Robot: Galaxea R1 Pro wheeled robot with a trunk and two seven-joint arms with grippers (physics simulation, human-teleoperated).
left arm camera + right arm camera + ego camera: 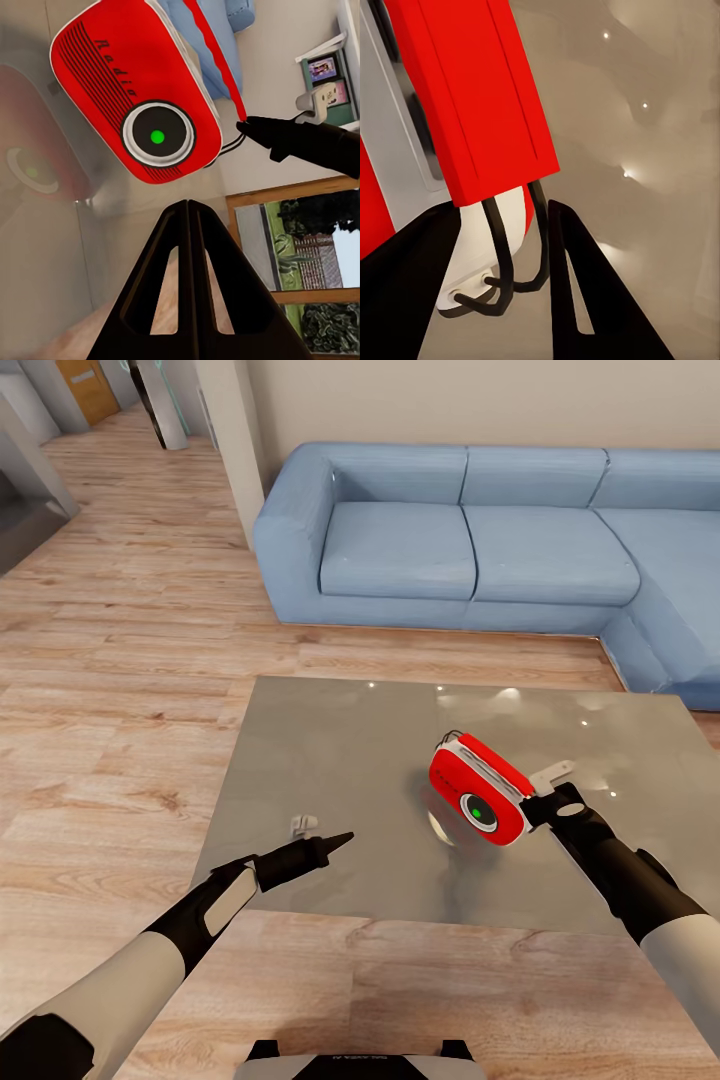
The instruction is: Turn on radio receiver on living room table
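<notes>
The red radio receiver [478, 790] hangs tilted just above the glossy grey table [330, 750], its reflection below it. Its round dark dial faces me, and the centre light [157, 136] glows green. My right gripper [533, 801] is shut on the radio's thin handle [506, 259] at its right end, with one dark finger on each side. My left gripper [338, 843] is shut, its fingertips [191, 214] pressed together. It points at the dial from the left, a short gap away, over the table's front part.
A blue sectional sofa [480, 540] runs behind the table and down its right side. Light wood plank floor [120, 690] lies to the left and in front. A small white part of the arm's wrist mount shows near the left gripper.
</notes>
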